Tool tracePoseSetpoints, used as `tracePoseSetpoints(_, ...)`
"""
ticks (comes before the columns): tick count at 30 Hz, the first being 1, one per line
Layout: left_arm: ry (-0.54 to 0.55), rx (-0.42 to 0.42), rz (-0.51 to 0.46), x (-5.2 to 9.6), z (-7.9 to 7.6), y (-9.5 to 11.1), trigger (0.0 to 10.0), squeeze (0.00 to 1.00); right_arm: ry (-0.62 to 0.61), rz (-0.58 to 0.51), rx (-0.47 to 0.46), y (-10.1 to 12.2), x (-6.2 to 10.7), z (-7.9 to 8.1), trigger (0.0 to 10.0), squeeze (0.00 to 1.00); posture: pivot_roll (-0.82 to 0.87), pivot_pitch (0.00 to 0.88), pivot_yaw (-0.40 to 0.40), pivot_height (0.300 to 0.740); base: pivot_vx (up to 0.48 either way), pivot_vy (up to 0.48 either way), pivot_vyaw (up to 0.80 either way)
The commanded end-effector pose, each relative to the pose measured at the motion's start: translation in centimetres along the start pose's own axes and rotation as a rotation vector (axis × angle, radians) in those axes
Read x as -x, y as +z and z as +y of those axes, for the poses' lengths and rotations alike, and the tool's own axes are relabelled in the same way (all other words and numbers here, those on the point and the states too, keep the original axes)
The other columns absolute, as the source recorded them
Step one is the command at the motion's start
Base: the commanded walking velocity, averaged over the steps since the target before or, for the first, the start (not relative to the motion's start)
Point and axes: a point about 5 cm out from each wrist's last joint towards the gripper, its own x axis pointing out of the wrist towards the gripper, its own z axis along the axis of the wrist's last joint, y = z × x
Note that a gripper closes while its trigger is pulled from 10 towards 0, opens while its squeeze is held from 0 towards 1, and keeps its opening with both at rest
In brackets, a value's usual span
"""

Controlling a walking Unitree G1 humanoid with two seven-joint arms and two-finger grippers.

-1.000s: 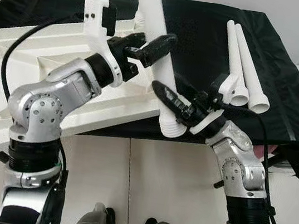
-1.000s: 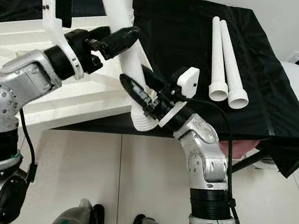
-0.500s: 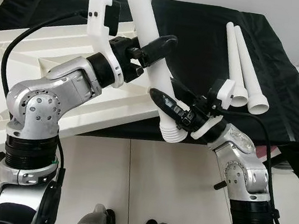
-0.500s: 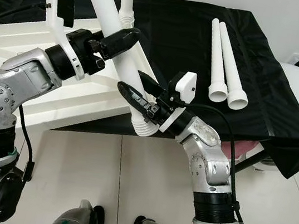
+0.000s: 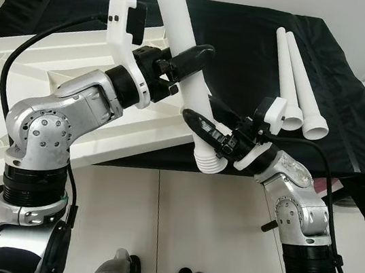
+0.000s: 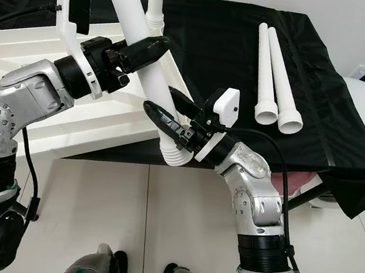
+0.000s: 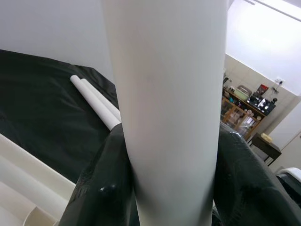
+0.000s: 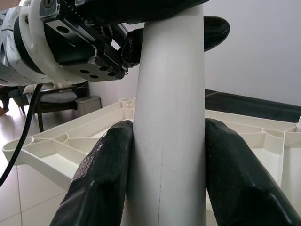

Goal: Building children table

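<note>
Leg (image 5: 183, 40) clamped by left pincer (image 5: 183, 64) mid-shaft and right pincer (image 5: 205, 123) near its ribbed end.

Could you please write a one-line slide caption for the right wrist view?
Right gripper and left gripper both clamp the white table leg above the upturned tabletop.

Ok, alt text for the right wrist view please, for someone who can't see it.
A white table leg stands upright between the right claw, whose two black fingers press its sides. Higher up, the left claw grips the same leg, with the ribbed white tabletop underside behind.
</note>
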Motion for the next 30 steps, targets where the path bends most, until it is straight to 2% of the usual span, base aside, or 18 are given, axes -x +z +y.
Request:
tracePoseSetpoints(1,-0.182,-0.023,0.010,0.1,-1.5,0.1,10.0,0.00,0.003,0.001,0.022,0.3,0.2,-0.1,10.0,0.00,-0.03,0.122,-0.023,0.740,0.000,0.000,0.00)
tracePoseSetpoints(6,-0.204,-0.022,0.005,0.0,-1.8,0.5,10.0,0.00,0.004,0.004,0.013,0.3,0.2,-0.3,10.0,0.00,-0.03,0.124,-0.025,0.740,0.000,0.000,0.00)
tracePoseSetpoints(7,-0.202,-0.022,0.001,-0.1,-1.8,0.6,10.0,0.00,0.004,0.005,0.012,0.4,0.2,-0.4,10.0,0.16,-0.03,0.124,-0.025,0.740,0.000,0.000,0.00)
tracePoseSetpoints(8,-0.202,-0.022,0.001,-0.1,-1.8,0.6,10.0,0.00,0.004,0.005,0.012,0.4,0.2,-0.4,10.0,0.16,-0.03,0.124,-0.025,0.740,0.000,0.000,0.00)
tracePoseSetpoints(9,-0.200,-0.023,-0.005,-0.1,-1.8,0.8,10.0,0.00,0.008,0.009,0.002,0.4,0.2,-0.4,10.0,1.00,-0.03,0.126,-0.028,0.740,0.000,0.000,0.00)
tracePoseSetpoints(12,-0.201,-0.023,-0.011,-0.2,-1.8,1.0,10.0,0.00,0.003,0.012,0.007,0.4,0.2,-0.5,10.0,1.00,-0.03,0.126,-0.028,0.740,0.000,0.000,0.00)
tracePoseSetpoints(13,-0.210,-0.026,-0.014,-0.2,-2.0,1.1,10.0,0.00,0.007,0.021,0.006,0.5,0.2,-0.6,10.0,0.65,-0.03,0.129,-0.032,0.740,0.000,0.000,0.00)
tracePoseSetpoints(14,-0.220,-0.025,-0.017,-0.3,-2.3,1.2,10.0,0.00,0.008,0.030,0.006,0.7,0.1,-0.8,10.0,0.00,-0.03,0.129,-0.033,0.740,0.000,0.000,0.00)
tracePoseSetpoints(18,-0.237,-0.024,-0.013,-0.4,-2.6,1.1,10.0,0.00,0.006,0.050,0.008,0.8,-0.2,-0.9,10.0,0.00,-0.03,0.130,-0.036,0.740,0.000,0.000,0.00)
tracePoseSetpoints(23,-0.309,-0.047,0.070,-0.6,-3.6,0.0,10.0,0.00,0.034,0.144,-0.005,1.4,-1.0,-1.8,10.0,0.00,-0.03,0.134,-0.041,0.740,0.000,0.000,0.00)
tracePoseSetpoints(30,-0.307,-0.095,0.150,-0.7,-3.8,-1.7,10.0,0.00,0.044,0.192,-0.011,1.6,-1.1,-2.2,10.0,0.00,-0.04,0.140,-0.044,0.740,0.000,0.000,0.00)
